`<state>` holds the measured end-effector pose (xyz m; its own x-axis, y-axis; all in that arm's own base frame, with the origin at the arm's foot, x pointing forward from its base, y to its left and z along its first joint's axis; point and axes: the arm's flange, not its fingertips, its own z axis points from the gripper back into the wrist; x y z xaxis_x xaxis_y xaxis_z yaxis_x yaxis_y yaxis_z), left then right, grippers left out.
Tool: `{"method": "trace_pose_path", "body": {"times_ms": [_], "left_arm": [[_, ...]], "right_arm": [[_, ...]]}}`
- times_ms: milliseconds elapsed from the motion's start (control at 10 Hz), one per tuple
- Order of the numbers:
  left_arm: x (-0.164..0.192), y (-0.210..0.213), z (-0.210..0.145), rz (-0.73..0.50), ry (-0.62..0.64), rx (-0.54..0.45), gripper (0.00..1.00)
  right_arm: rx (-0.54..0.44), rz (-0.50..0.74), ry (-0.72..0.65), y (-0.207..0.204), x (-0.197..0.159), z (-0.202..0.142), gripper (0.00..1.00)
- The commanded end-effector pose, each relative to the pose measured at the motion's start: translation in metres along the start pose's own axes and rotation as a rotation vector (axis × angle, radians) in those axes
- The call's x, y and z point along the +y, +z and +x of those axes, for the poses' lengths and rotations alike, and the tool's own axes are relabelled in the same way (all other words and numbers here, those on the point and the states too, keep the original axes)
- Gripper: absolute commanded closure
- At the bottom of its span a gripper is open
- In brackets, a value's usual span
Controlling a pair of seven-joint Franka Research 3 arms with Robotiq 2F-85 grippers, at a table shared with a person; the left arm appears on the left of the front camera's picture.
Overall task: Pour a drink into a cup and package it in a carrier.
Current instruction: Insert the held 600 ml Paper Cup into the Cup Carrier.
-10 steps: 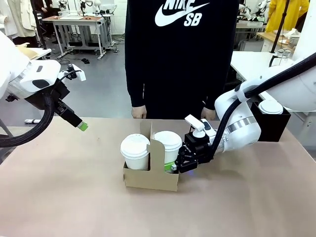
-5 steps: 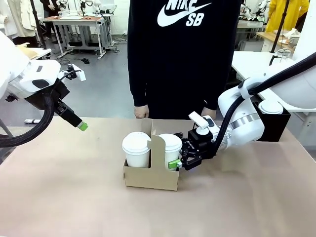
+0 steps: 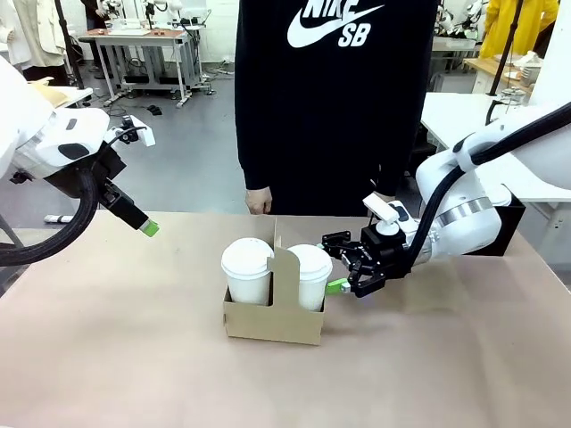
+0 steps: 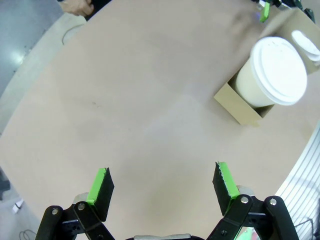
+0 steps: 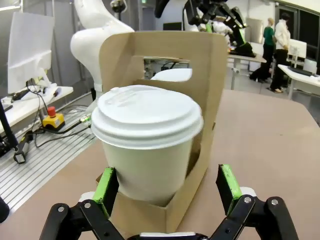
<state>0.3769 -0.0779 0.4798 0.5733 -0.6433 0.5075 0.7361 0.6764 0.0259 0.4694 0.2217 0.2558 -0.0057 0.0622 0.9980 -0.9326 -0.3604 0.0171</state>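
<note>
"What sort of place was this?"
"A robotics lab: white robot arms (image 5: pixel 100 30) were mounted at work tables (image 3: pixel 134 40) across a grey floor, with cables and a red emergency-stop button (image 5: pixel 51 113) beside a monitor (image 5: pixel 30 45)."

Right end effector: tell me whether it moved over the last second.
Yes. The right end effector backed off rightward from the brown cardboard drink carrier, open.

print: "NIKE SB" with swoosh | on: person's black sweatshirt (image 3: pixel 335 98)
</note>
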Motion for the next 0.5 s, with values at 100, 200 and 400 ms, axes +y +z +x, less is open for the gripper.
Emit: {"method": "trace_pose_path", "body": {"times_ms": [100,200,400], "left_arm": [[0.000,0.000,0.000,0.008,0.013,0.002,0.00],[0.000,0.000,0.000,0.008,0.013,0.002,0.00],[0.000,0.000,0.000,0.008,0.013,0.002,0.00]], "right_arm": [[-0.006,-0.015,-0.035,0.018,0.015,0.010,0.00],[0.012,-0.050,-0.049,0.031,0.020,0.013,0.00],[0.067,-0.168,-0.105,0.072,0.040,0.026,0.00]]}}
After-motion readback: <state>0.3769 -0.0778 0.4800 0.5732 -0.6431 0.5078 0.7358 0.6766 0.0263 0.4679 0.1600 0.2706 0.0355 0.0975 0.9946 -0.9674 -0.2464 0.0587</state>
